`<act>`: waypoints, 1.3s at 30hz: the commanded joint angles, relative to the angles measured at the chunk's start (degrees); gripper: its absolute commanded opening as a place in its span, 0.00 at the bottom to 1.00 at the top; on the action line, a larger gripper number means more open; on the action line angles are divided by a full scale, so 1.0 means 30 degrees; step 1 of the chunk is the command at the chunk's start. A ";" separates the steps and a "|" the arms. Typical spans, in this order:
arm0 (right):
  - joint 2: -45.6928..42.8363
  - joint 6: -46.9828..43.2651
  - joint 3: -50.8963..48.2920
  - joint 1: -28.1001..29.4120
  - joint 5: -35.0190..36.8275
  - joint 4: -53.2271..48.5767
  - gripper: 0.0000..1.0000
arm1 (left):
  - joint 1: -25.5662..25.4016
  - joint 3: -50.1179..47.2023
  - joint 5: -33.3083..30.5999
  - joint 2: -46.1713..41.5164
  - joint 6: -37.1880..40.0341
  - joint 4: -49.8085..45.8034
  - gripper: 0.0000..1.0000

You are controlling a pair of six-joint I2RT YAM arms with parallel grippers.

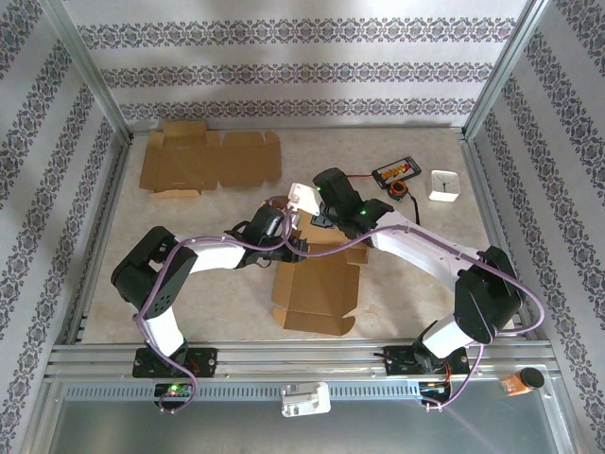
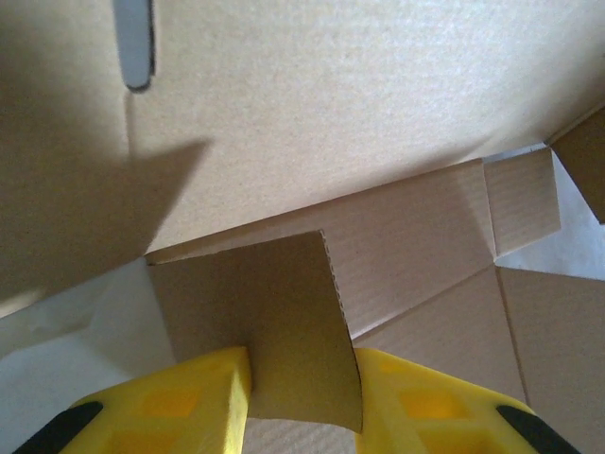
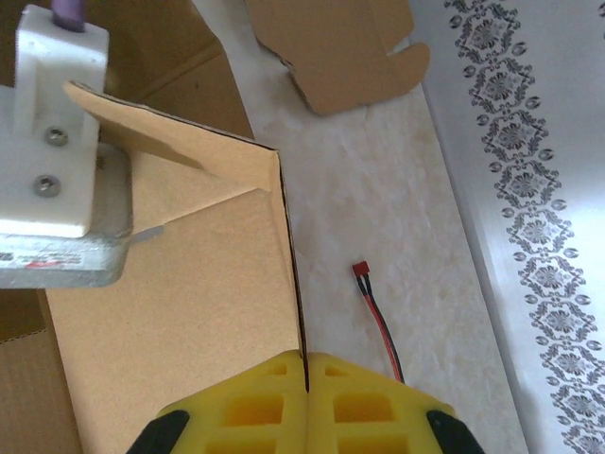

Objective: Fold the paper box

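The right hand [image 3: 305, 364] is pinched tight on an upright panel [image 3: 189, 303] of the box [image 1: 317, 288]. The left hand [image 2: 302, 378] sits part open around a small flap [image 2: 274, 322]; whether it grips, I cannot tell. The box lies mid-bench [image 1: 217, 307]. It looks like light, thin card, best held near the creases.

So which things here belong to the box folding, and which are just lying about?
Job:
paper box
left pincer
right pincer, shut on its wall

Lying about:
flat cardboard blank
black gadget
small white box
red-black wire
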 commanded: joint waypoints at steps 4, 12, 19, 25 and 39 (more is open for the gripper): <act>-0.0375 -0.0134 -0.0150 0.0273 -0.0298 0.0427 0.04 | -0.0800 -0.0238 -0.1749 -0.1689 0.1235 -0.0759 0.35; -0.0815 -0.1754 -0.0898 0.0272 0.1017 0.1069 0.03 | 0.0600 -0.1268 -0.5774 -0.9064 0.3137 -0.5273 0.45; -0.0928 -0.3310 -0.1357 0.0606 0.1632 0.1793 0.03 | 0.6069 -0.1799 -0.2668 -1.1948 0.4411 -0.7446 0.50; -0.0806 -0.3688 -0.1293 0.0844 0.1717 0.1807 0.03 | 0.8128 -0.0459 0.2952 -0.8876 0.6483 -0.7577 0.53; -0.0540 -0.5043 -0.1956 0.2019 0.3099 0.2971 0.03 | 0.8151 0.0557 0.3806 -0.3801 0.6833 -0.3827 0.55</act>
